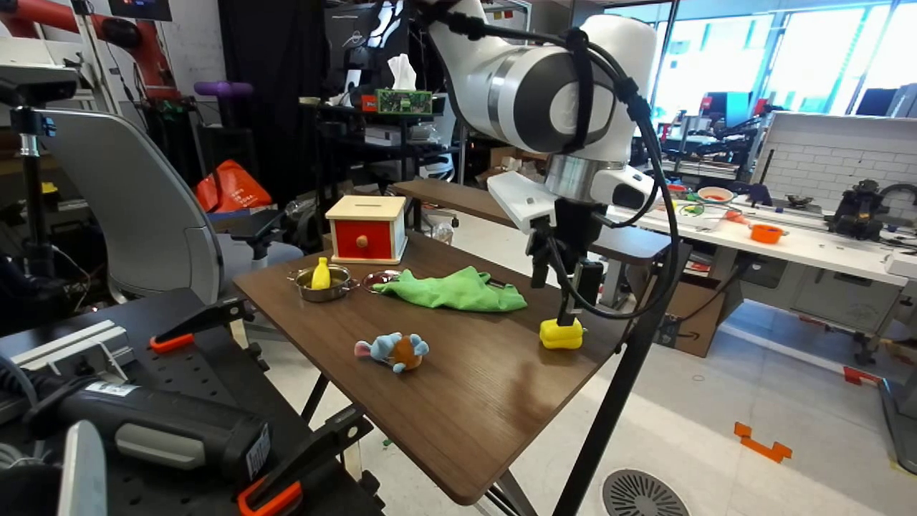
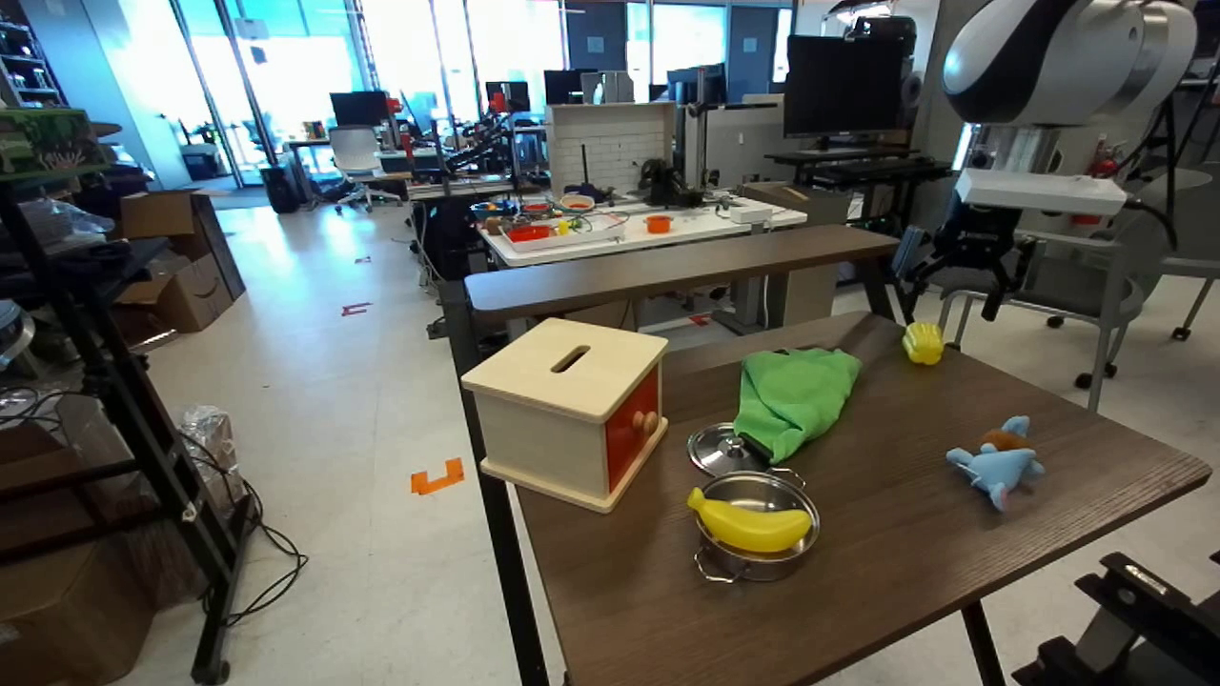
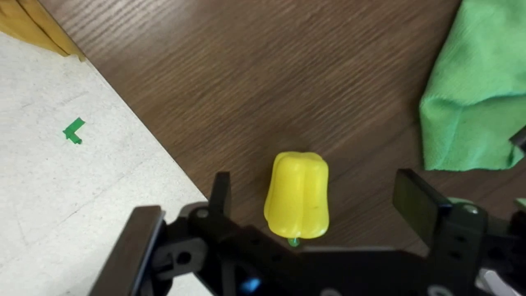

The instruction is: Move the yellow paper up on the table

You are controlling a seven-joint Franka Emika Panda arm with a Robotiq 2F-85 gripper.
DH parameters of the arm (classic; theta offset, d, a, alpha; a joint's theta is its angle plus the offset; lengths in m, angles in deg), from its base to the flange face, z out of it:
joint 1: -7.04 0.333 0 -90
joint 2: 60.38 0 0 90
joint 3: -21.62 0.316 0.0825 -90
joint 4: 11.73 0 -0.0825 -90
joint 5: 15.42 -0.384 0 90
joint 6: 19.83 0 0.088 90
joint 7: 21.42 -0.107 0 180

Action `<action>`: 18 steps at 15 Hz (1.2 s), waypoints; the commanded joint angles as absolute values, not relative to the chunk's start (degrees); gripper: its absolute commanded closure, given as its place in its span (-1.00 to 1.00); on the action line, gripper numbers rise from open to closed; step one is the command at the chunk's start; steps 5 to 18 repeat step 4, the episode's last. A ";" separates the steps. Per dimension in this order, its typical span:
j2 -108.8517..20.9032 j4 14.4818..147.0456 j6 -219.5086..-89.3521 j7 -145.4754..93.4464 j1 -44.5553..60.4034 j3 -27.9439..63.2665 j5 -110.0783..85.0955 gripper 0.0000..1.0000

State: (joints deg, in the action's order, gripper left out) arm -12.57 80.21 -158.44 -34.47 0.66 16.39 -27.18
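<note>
No yellow paper shows; the yellow thing near my gripper is a toy pepper (image 1: 562, 335) with a short green stem. It lies on the brown table (image 1: 466, 380) near the edge, and it also shows in an exterior view (image 2: 923, 343) and in the wrist view (image 3: 299, 195). My gripper (image 1: 553, 295) is open and empty, above the pepper. In the wrist view the gripper (image 3: 313, 185) has its fingers spread wide on either side of the pepper, touching neither side. The pepper sits closer to the left finger there. The gripper (image 2: 953, 307) also shows in an exterior view.
A green cloth (image 2: 796, 395) lies beside the pepper, partly by a metal lid (image 2: 724, 448). A pot (image 2: 762, 562) holds a yellow banana (image 2: 753, 526). A wooden box (image 2: 572, 410) and a blue plush toy (image 1: 394, 351) stand on the table.
</note>
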 commanded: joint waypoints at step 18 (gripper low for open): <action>-19.27 88.80 -158.34 -32.56 2.79 16.57 -23.55 -1.00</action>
